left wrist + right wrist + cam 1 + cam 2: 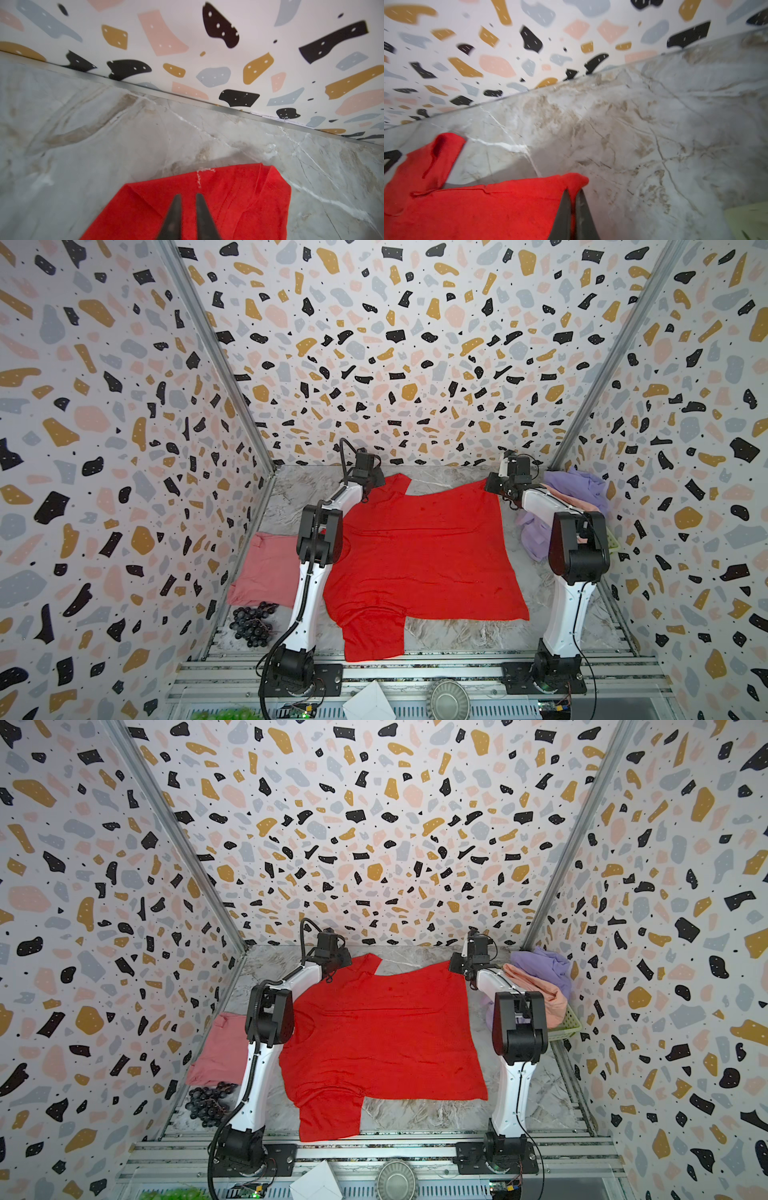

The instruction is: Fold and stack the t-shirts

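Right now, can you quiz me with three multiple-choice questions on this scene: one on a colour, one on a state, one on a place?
1. What colour is the spread shirt?
A) red
B) lavender
C) peach

2. What is the right claw doing?
A) hanging wide open
B) pinching the spread shirt's corner
C) shut on nothing

3. Where do the grapes lie?
A) on the spread shirt
B) in the right claw
C) beside the pink shirt

Answers:
1 A, the cloth lying flat in the middle is bright red.
2 B, red cloth is squeezed between its shut jaws.
3 C, the dark bunch sits at the pink shirt's near edge.
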Available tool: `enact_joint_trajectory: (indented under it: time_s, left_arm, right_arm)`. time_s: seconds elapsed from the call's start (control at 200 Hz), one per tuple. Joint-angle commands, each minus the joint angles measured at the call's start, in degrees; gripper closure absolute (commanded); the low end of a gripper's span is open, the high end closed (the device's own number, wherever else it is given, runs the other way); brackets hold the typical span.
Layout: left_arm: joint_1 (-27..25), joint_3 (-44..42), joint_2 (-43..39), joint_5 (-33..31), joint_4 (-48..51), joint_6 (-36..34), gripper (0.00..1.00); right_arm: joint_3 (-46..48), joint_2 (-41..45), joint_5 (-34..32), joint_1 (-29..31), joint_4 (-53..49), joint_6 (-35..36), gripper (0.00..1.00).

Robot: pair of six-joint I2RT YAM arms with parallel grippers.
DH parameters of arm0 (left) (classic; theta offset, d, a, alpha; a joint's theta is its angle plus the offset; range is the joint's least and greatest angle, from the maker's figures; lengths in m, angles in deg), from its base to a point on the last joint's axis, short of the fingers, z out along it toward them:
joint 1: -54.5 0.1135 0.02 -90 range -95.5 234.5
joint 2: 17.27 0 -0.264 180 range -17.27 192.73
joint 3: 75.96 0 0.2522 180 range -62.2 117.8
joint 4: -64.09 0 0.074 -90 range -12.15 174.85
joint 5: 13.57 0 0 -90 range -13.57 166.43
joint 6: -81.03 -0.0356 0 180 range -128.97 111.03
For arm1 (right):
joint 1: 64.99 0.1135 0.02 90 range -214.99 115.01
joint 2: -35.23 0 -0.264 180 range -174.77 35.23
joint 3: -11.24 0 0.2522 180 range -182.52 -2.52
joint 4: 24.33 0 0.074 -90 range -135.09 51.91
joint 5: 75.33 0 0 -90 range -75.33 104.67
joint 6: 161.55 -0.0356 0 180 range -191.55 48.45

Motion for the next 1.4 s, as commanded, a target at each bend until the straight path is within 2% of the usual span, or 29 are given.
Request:
enact_joint_trajectory:
  time_s: [0.0, 0.08, 0.215, 0.426, 0.546, 0.751, 0.881, 1.041, 1.251, 1.392]
  left_arm:
    - [-0.34, 3.21, -0.12, -4.64, 6.13, -2.35, 0.51]
    - [-0.82, 3.72, 0.43, -6.52, 7.45, -3.28, 0.42]
    - [-1.45, 5.68, 1.85, -9.72, 8.53, -5.12, 0.35]
    - [-1.43, 8.03, 4.71, -10.49, 9.72, -5.39, 0.35]
    - [-1.78, 9.44, 6.52, -13.63, 11.30, -5.18, 0.36]
    - [-2.28, 9.97, 8.45, -15.33, 11.77, -4.34, 0.35]
    - [-2.39, 11.09, 9.38, -16.61, 16.77, -3.63, 0.41]
    - [-2.39, -1.39, 3.55, -15.95, 16.47, -3.11, 0.44]
    - [-2.20, -21.76, -9.80, -18.79, 12.30, -4.22, 0.44]
    - [-1.61, -32.45, -18.58, -18.29, 7.57, -4.75, 0.43]
  right_arm:
    - [2.22, 4.03, 1.56, 0.01, 2.03, 0.24, 1.00]
    - [4.01, 5.42, 1.97, 0.16, 2.16, 0.15, 1.00]
    - [7.08, 8.41, 2.61, 1.00, 2.30, 0.56, 1.00]
    - [13.30, 14.07, 1.98, 2.79, 1.30, 2.00, 1.00]
    - [15.84, 16.28, 2.89, 3.03, 0.48, 1.91, 1.00]
    - [21.15, 21.06, 5.63, 4.91, -0.53, 1.26, 1.00]
    - [25.10, 24.58, 5.29, 6.34, -1.49, 1.06, 1.00]
    - [27.54, 28.80, 2.41, 6.32, -4.67, 2.02, 1.00]
    - [30.85, 34.37, -1.34, 6.27, -8.42, 3.72, 1.00]
    - [33.45, 38.97, -2.73, 6.02, -10.82, 4.83, 1.00]
